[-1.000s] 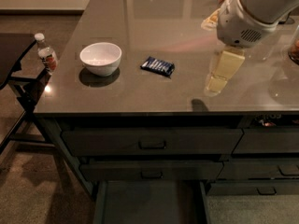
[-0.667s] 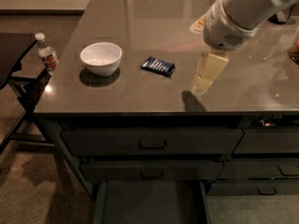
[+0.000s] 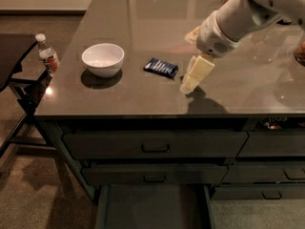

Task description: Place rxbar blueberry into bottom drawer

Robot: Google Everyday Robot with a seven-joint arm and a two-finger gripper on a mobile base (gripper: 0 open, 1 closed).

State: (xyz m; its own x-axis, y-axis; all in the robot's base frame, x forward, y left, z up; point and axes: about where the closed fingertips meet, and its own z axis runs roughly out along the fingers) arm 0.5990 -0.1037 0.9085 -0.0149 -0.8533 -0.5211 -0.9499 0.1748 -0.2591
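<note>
Above the dark countertop (image 3: 143,23), the fingers (image 3: 190,82) hover open and empty just beside the rxbar blueberry (image 3: 161,67).

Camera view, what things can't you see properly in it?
- bottom drawer: front cut off by the picture's lower edge.
- rxbar blueberry: wrapper print too small to read.
- gripper, low over the counter just right of the bar: its arm runs out the top right corner.
- brown object at the right edge: mostly cut off.

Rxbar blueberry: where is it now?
In camera view, the dark-blue flat rxbar blueberry lies on the grey countertop between the white bowl and the cream gripper beside it.
</note>
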